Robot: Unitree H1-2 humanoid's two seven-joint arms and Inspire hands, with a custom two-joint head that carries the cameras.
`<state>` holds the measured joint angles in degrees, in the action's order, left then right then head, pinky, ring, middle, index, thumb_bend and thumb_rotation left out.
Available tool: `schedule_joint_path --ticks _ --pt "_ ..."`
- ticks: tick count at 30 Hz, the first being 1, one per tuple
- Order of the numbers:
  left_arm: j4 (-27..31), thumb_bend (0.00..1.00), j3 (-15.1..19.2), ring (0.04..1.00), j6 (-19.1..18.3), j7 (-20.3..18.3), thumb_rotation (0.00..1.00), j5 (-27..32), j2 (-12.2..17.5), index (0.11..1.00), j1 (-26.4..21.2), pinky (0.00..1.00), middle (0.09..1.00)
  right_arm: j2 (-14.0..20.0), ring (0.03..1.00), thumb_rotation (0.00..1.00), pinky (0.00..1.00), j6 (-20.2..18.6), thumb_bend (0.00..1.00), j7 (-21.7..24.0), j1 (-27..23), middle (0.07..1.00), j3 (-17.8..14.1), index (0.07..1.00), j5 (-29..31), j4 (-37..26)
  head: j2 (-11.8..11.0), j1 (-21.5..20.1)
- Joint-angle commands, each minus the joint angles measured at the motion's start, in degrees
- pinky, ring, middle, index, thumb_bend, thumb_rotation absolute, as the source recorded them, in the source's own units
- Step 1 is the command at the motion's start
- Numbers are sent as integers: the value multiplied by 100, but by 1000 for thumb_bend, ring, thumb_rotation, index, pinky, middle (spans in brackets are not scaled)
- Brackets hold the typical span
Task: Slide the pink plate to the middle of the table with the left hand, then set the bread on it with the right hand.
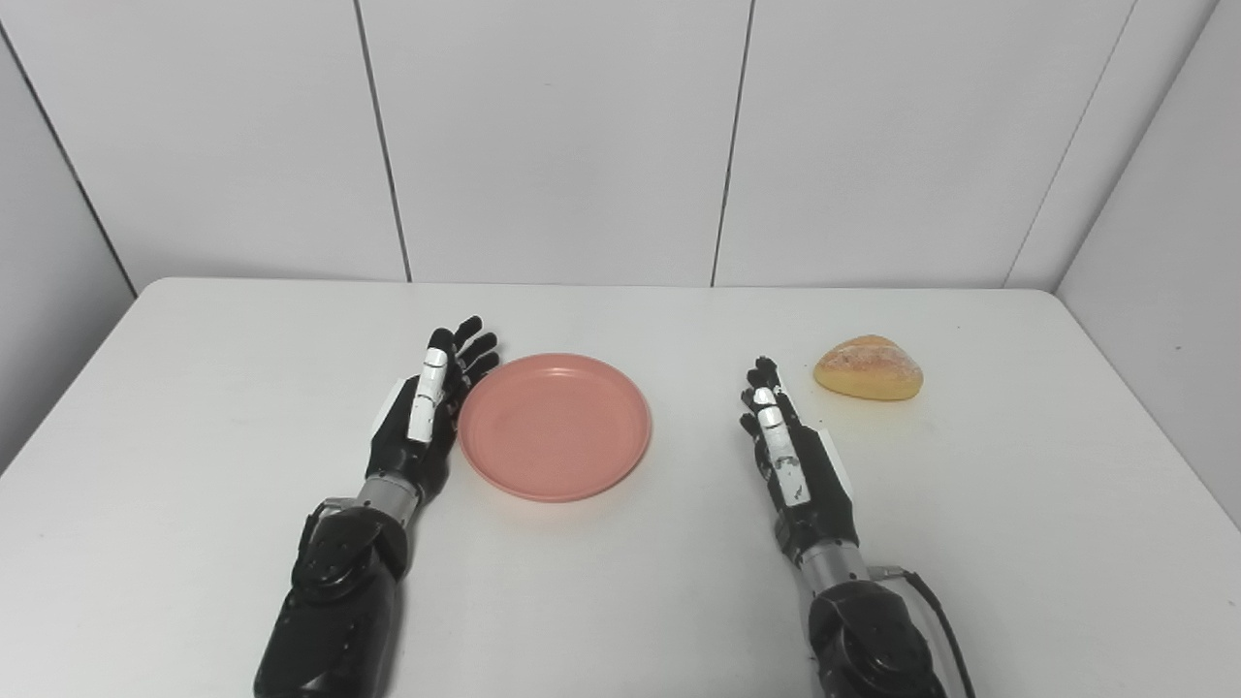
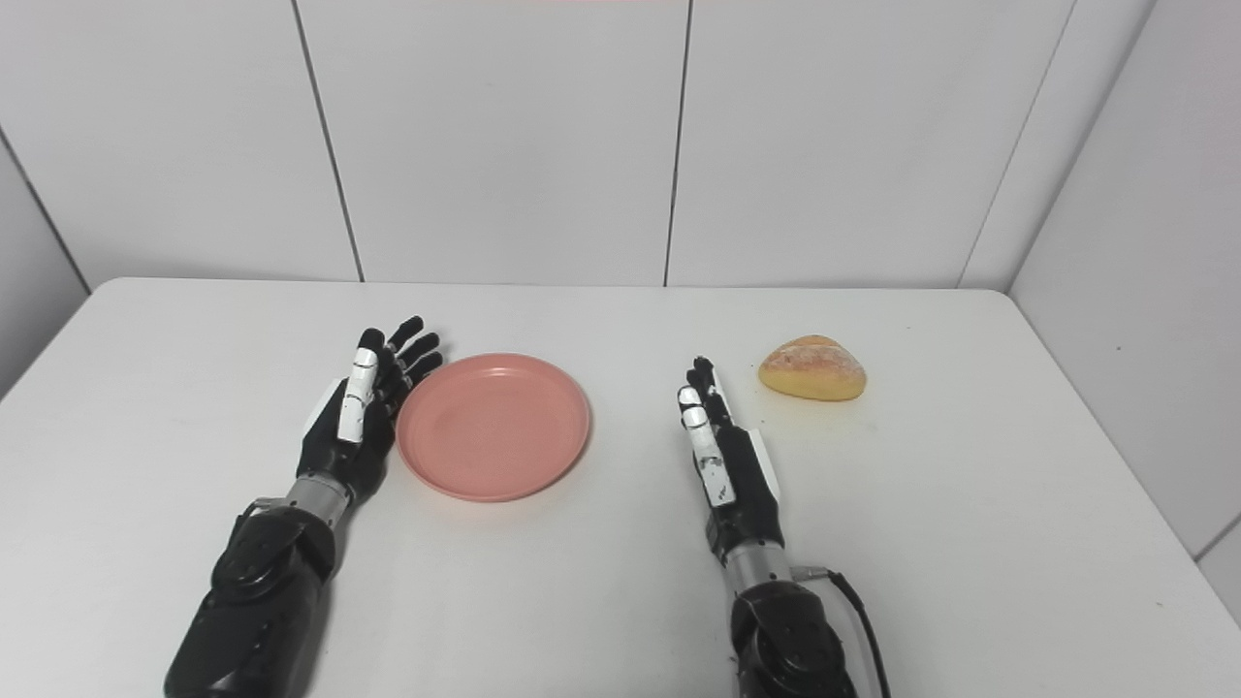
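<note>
Two robot hands rest on my white tabletop [image 1: 194, 407], both spread and empty: the left robot hand [image 1: 422, 417] against the pink plate [image 1: 555, 427] near the middle, the right robot hand [image 1: 790, 456] short of the bread [image 1: 869, 368].

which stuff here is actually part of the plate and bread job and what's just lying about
Part of the job:
- pink plate
- bread
- left hand, open beside the plate's left rim
- right hand, open, short of the bread

Just there:
- white table; nothing loose lies on it
- panelled wall
</note>
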<state>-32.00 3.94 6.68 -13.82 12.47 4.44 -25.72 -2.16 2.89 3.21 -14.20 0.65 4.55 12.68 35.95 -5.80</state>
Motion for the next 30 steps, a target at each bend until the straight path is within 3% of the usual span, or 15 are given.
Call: schedule_joint_path --ticks 1,30 --pt "-23 709 -85 924 -125 -46 1000 15 -156 905 218 956 913 22 1000 926 1000 59 695 46 -167 1000 -18 1000 50 -138 -1 5" --pt "743 718 -622 937 -338 -125 1000 -140 -452 918 666 946 933 32 1000 931 1000 71 634 35 -174 1000 -66 1000 166 -249 80 -84"
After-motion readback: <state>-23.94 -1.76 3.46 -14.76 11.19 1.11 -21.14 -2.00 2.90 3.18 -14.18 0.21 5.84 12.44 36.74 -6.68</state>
